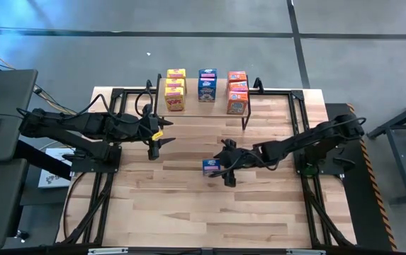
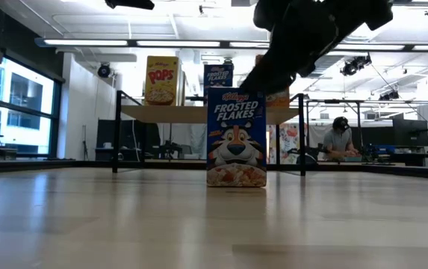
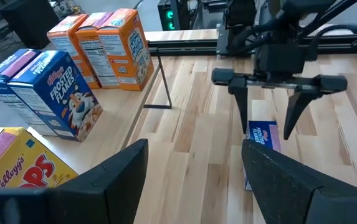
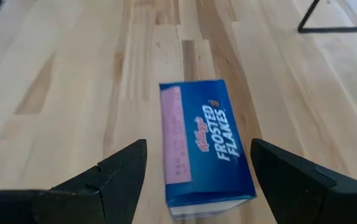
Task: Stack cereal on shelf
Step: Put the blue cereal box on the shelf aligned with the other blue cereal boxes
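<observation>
loose box: one blue cereal box (image 1: 211, 166) stands upright on the table (image 1: 188, 212), well short of the shelf (image 1: 273, 106) – the last one not yet up there, by the look of it.
right gripper: right gripper (image 4: 194, 180) hangs over that box, fingers spread either side and clear of it, likely lining up a grab.
shelf: yellow boxes (image 1: 175, 90), two blue boxes (image 1: 207, 85) and orange boxes (image 1: 237, 92) stand in rows; the blue row has the gap.
left gripper: left gripper (image 1: 153, 147) waits, fingers apart, nothing held.
views: low view shows the box front (image 2: 236, 138) upright – the right wrist view shows only its top and side. yellow count is hard to read from above.
</observation>
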